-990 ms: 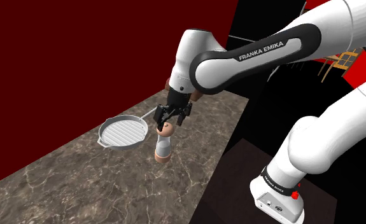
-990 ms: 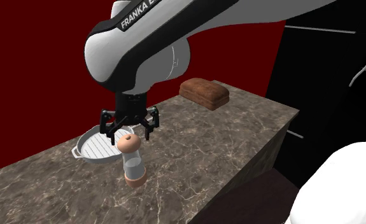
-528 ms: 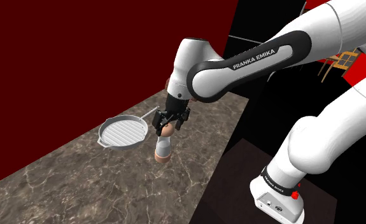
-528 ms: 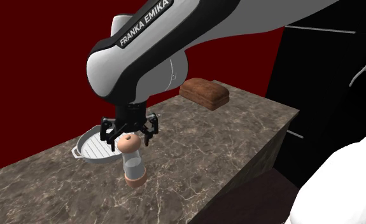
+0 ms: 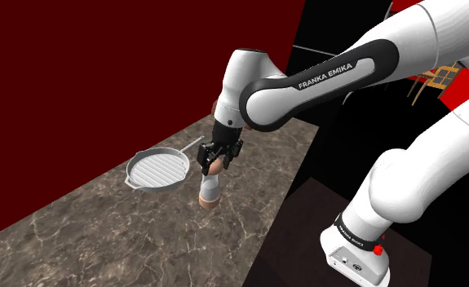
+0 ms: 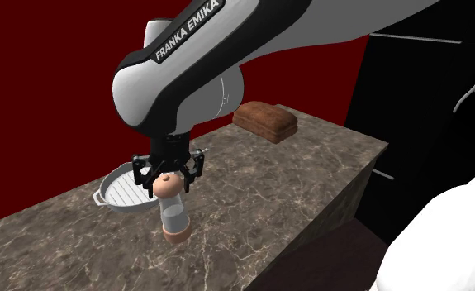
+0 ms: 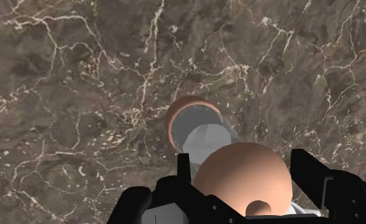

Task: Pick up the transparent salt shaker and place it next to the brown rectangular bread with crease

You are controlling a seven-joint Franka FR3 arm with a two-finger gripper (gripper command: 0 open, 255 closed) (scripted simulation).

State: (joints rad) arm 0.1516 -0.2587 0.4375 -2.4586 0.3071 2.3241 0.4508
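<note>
The salt shaker (image 5: 210,191) stands upright on the marble counter (image 5: 102,228), with a clear glass body (image 7: 204,135), a tan round cap and a tan base. My black gripper (image 6: 168,183) points straight down over it, and its fingers (image 7: 184,170) clasp the cap from both sides, so it is shut on the shaker's top. The shaker's base rests on the counter. The brown rectangular bread (image 6: 264,121) with a crease along its top lies near the counter's far end, well away from the shaker.
A grey ridged grill pan (image 6: 118,192) lies on the counter just behind the shaker, its handle toward the bread. The counter's front edge (image 6: 326,223) drops off close by. A dark red wall runs behind; a black area lies beyond the counter's end.
The gripper came down over the shaker's cap, then its open fingers closed in on the cap. The shaker has stayed in place.
</note>
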